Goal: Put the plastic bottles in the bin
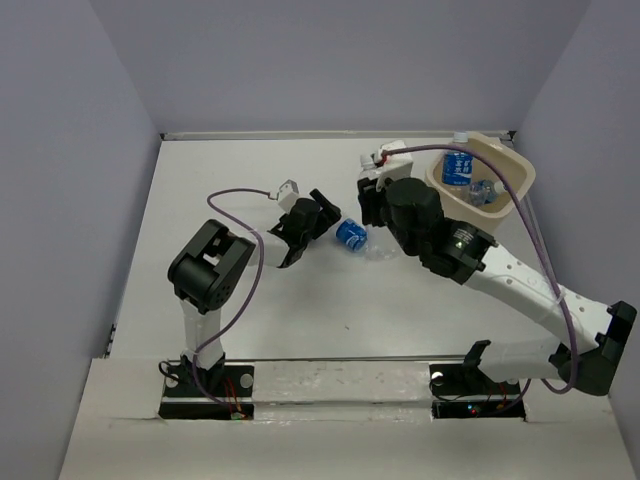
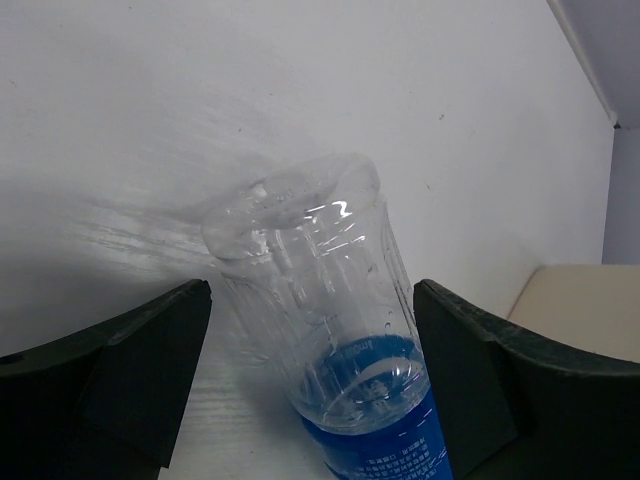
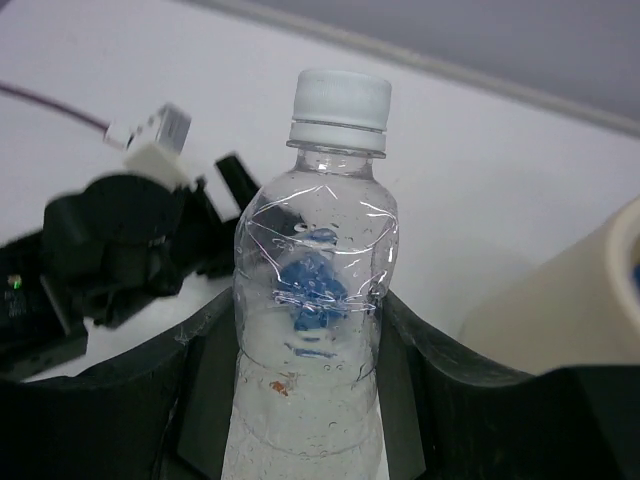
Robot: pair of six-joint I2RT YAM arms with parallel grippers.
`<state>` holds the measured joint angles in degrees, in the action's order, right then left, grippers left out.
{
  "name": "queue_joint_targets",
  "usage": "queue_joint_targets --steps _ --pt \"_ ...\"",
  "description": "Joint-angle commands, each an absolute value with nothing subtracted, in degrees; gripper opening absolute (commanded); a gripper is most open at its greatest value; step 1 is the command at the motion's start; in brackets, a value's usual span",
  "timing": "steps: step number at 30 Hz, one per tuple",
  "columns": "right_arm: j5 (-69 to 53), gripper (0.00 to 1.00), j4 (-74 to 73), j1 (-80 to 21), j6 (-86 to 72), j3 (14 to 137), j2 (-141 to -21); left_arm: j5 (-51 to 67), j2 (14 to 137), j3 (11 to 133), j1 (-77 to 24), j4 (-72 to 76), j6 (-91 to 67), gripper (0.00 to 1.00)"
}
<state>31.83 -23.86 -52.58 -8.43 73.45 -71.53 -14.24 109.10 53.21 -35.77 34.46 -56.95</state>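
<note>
The left pincer (image 2: pixel 312 300) stands wide open around a blue-labelled bottle (image 1: pixel 352 235), which lies on the worktop (image 1: pixel 220 160) between its fingers, ungripped. Farther right, the right pincer (image 3: pixel 310 340) is clamped on an unlabelled bottle (image 3: pixel 318 250). The bin (image 1: pixel 512 170) is just beside it at the far right.

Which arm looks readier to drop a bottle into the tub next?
Right. The right gripper is shut on a clear white-capped bottle, and the bin sits close beside it. The left gripper is open astride a blue-labelled bottle, not yet gripping, and farther from the bin.

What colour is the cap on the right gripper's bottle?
White cap, clearest in the right wrist view.
</note>
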Motion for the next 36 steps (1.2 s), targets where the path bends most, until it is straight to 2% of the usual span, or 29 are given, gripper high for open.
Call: queue_joint_targets --steps 1,3,4,5,8,12,18,22,27,29,30,32,33,36 --pt "48.75 0.24 1.59 -48.37 8.33 77.09 -66.20 -17.31 109.86 55.55 -35.68 36.56 -56.87 0.93" --pt "48.87 0.23 9.27 -43.27 10.89 75.07 -64.26 -17.93 110.21 55.72 -35.68 36.74 -56.34 0.90" --pt "48.26 0.23 11.32 -40.20 10.99 74.10 -63.73 -18.10 110.39 55.81 -35.77 36.74 -56.16 0.84" --pt "47.56 0.23 12.90 -33.64 10.64 73.05 -63.46 -18.19 110.56 55.90 -35.60 36.74 -55.99 0.81" --pt "46.32 0.23 17.65 -23.77 8.88 69.79 -63.46 -18.46 111.27 56.16 -35.60 37.00 -55.46 0.74" --pt "47.90 0.23 29.86 -17.60 9.40 64.01 -62.76 -17.58 112.50 56.60 -35.16 37.09 -54.93 0.70" --pt "47.37 0.23 47.25 -12.22 18.70 61.70 -69.42 -16.00 113.99 56.69 -34.02 38.58 -53.35 0.57" --pt "45.97 0.23 68.41 -12.22 28.56 53.01 -75.74 -14.50 113.21 54.85 -33.75 41.74 -53.09 0.56" --pt "43.42 0.24 71.28 -12.22 26.02 48.34 -78.92 -11.78 110.05 52.47 -33.75 43.94 -51.86 0.53" --pt "42.89 0.30 70.41 -12.22 24.70 47.73 -79.19 -11.52 107.94 51.42 -33.75 44.38 -51.86 0.53" --pt "42.80 0.43 66.48 -12.22 22.00 47.90 -78.84 -11.51 106.19 51.07 -33.75 44.73 -51.68 0.53" --pt "42.37 0.59 61.55 -12.22 18.91 48.60 -77.35 -11.51 104.25 49.84 -33.75 45.09 -51.42 0.53" --pt "41.93 0.75 59.00 -12.22 15.07 48.78 -75.26 -11.51 102.15 49.40 -33.84 45.17 -51.50 0.53" --pt "39.83 0.88 43.57 -12.22 7.86 51.14 -70.34 -11.34 97.76 47.99 -34.01 45.70 -50.98 0.51"
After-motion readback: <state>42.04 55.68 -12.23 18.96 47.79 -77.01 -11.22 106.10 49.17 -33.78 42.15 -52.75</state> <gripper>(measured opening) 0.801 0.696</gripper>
